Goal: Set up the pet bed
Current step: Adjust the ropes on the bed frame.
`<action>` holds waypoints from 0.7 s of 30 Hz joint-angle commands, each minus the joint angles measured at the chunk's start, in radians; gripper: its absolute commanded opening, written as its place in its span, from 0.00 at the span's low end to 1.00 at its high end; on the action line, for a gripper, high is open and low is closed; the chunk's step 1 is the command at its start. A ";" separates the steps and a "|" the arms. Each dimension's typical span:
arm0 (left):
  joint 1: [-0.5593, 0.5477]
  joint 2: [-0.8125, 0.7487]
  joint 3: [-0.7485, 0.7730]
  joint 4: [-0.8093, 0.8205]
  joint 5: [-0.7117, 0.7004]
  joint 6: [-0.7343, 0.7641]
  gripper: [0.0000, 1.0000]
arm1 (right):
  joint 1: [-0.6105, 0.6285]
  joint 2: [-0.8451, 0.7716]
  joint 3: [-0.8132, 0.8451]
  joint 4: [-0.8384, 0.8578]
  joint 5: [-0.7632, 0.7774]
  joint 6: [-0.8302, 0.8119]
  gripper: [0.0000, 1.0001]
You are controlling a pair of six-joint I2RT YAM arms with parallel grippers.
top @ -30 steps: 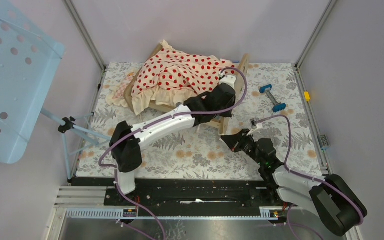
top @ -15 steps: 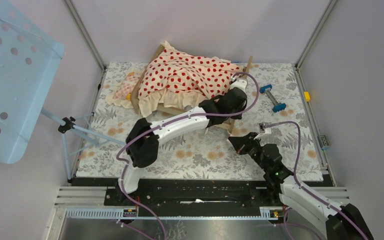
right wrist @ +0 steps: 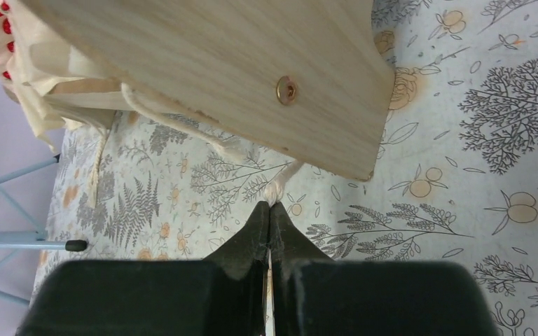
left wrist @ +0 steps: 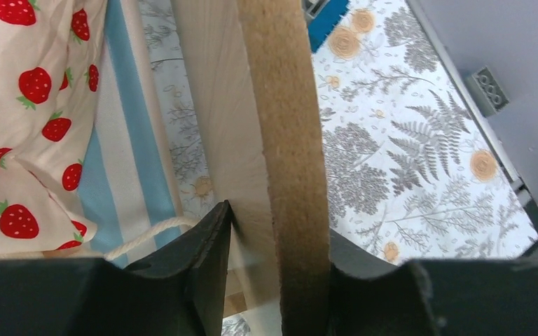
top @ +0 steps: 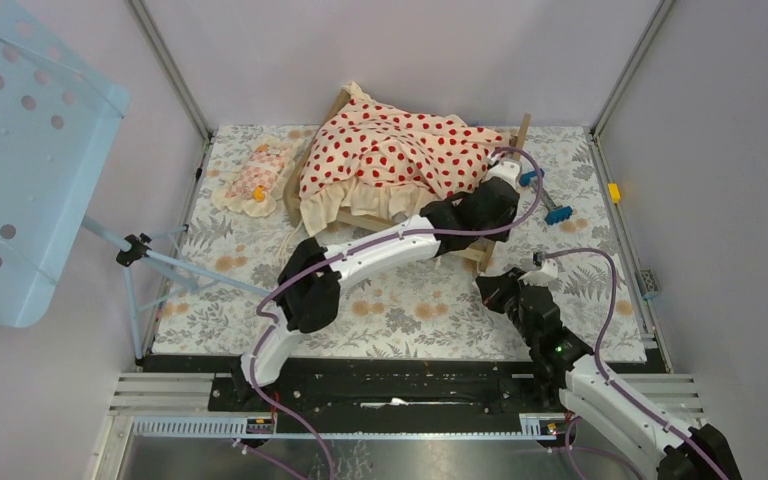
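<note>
- Left gripper [left wrist: 278, 222] straddles the footboard of the small light-wood, striped-mattress pet bed [right wrist: 217, 70]; I cannot tell whether it clamps
- Right gripper [right wrist: 270, 206] is pinched closed beside the pet bed, with a cream cord [right wrist: 182, 129] ending at its tips
- pet bed stands far-centre on the floral cloth [top: 410, 300], under a red-dotted cream ruffled blanket [top: 390, 150]

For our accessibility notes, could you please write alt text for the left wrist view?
The left gripper straddles the wooden end board of the bed, one finger each side. Striped mattress and strawberry blanket fill the picture's left, floral cloth its right.
</note>
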 commanded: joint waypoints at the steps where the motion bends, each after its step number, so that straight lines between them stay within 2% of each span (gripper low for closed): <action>1: -0.047 -0.101 -0.051 0.215 0.273 -0.089 0.42 | 0.007 0.044 0.070 -0.043 0.052 0.035 0.00; 2: -0.048 -0.122 -0.067 0.213 0.273 -0.075 0.53 | 0.007 0.057 0.075 -0.037 0.039 0.035 0.00; 4: -0.047 -0.157 -0.089 0.199 0.244 -0.049 0.64 | 0.007 0.076 0.079 -0.020 0.026 0.033 0.00; 9: -0.047 -0.244 -0.119 0.132 0.246 0.015 0.80 | 0.007 0.099 0.085 0.005 0.043 0.037 0.00; 14: -0.032 -0.436 -0.263 0.075 0.111 0.096 0.85 | 0.007 0.117 0.108 0.006 0.057 0.030 0.00; 16: 0.008 -0.529 -0.336 0.054 0.065 0.111 0.85 | 0.007 0.129 0.115 0.010 0.054 0.029 0.00; 21: 0.265 -0.735 -0.487 0.021 0.060 0.131 0.83 | 0.007 0.163 0.123 0.030 0.031 0.025 0.00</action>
